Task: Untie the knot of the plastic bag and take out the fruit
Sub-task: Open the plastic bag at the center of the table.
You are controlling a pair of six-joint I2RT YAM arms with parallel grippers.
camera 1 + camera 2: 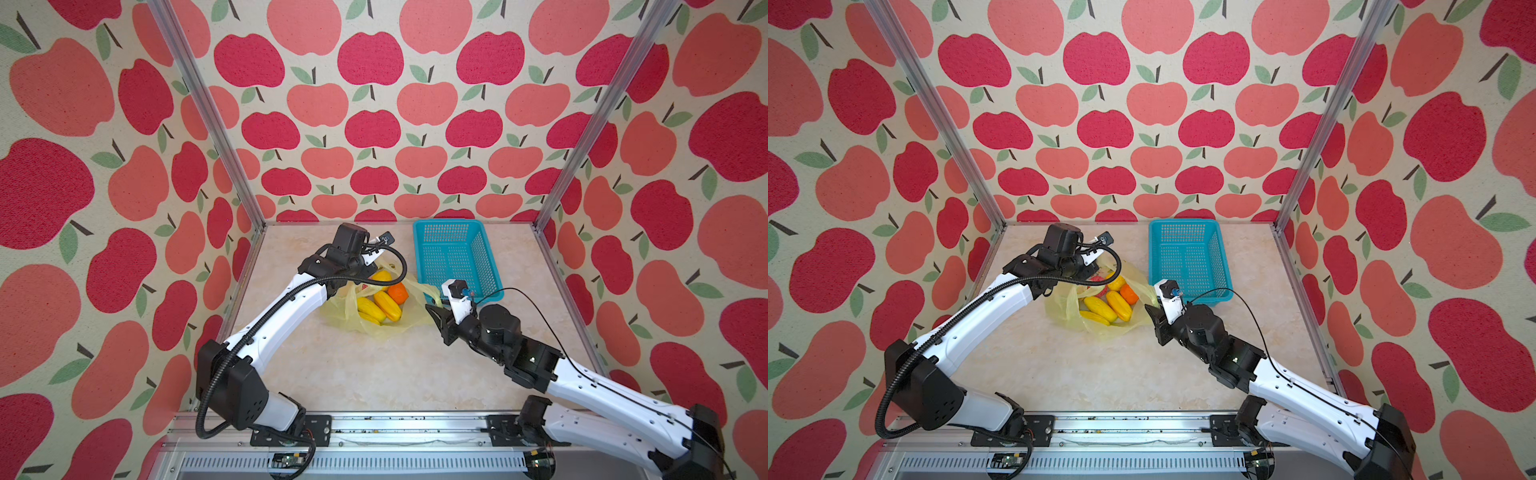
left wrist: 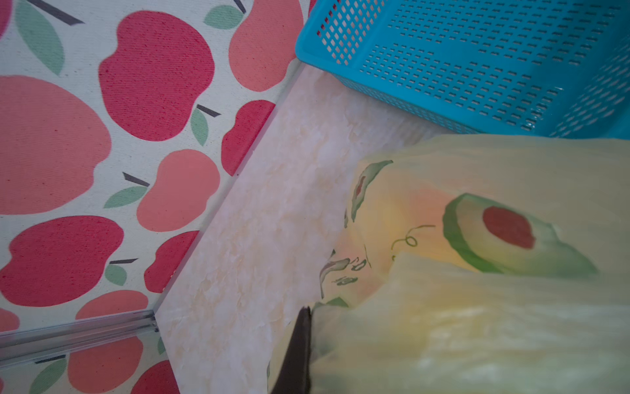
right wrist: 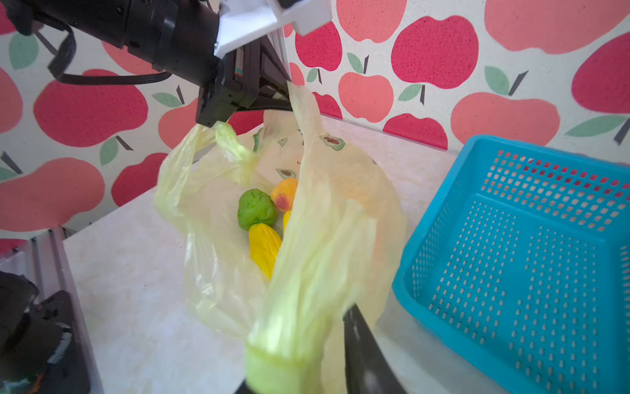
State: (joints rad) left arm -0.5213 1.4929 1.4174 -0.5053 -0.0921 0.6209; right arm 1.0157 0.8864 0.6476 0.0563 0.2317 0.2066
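Yellow-green plastic bag lies open-mouthed on the counter between the arms, fruit piled inside. The left end effector, wrist bent down over the far rim, pinches that rim and holds it up. The right end effector hovers high at the near handle strip; whether it grips I cannot tell.

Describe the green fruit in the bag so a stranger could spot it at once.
Find the teal mesh basket on the marble table; the translucent yellow-green plastic bag sits open right beside it. Inside the bag's mouth sits the green fruit, a lumpy ball. It is the only green piece, next to a long yellow fruit and a peach-coloured one.
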